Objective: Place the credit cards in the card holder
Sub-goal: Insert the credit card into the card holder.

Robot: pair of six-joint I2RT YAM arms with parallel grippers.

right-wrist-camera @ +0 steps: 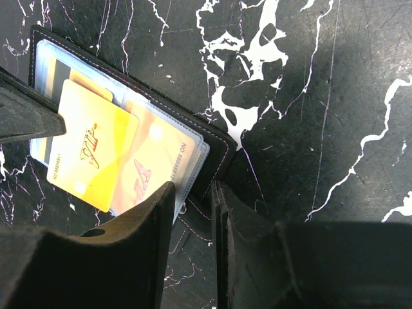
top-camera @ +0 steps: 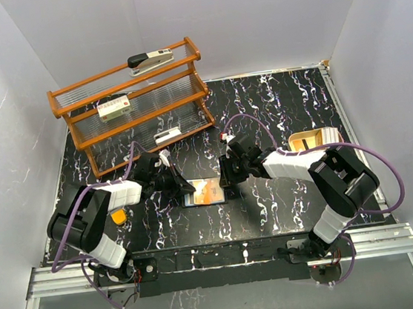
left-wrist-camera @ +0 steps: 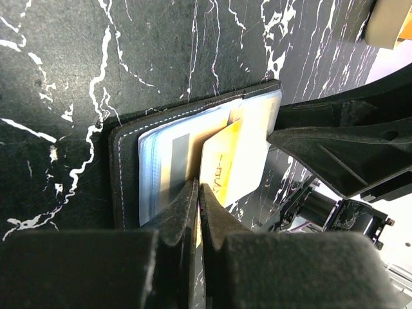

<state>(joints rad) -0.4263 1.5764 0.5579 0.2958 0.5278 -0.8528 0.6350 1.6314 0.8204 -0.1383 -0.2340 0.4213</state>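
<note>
You are looking down on a black desk [top-camera: 275, 102] veined with white, which is filling the whole floor of a box of plain white walls [top-camera: 250, 15]. Both arms are reaching inward from the near edge and meeting at the middle.

At the back left a three-tier wooden rack [top-camera: 86, 149] is standing. It is carrying a stapler [top-camera: 151, 59] on top, a small white box [top-camera: 114, 107] on the middle shelf and a small white item [top-camera: 168, 136] on the lowest. It is well clear of your work. A tan tray [top-camera: 298, 138] is sitting at the right, partly hidden behind the right arm. A small orange block [top-camera: 118, 217] is lying beside the left arm, near its base. Nothing is standing between the two claws except the task's own things.

The card holder [left-wrist-camera: 122, 180] is lying open and flat at the centre of the desk, with its pale bluish lining facing up. Your right claw [right-wrist-camera: 193, 187] is keeping its jaws narrow, closing on the holder's edge, which is running into the gap between the fingers. Your left claw [left-wrist-camera: 198, 190] is pressing its jaws together on one edge of the loose orange card [left-wrist-camera: 235, 164]. That card is lying aslant over the lining, with a corner overhanging the holder. A second orange card [right-wrist-camera: 158, 164] is showing through the clear pocket, just beside the right claw.
</note>
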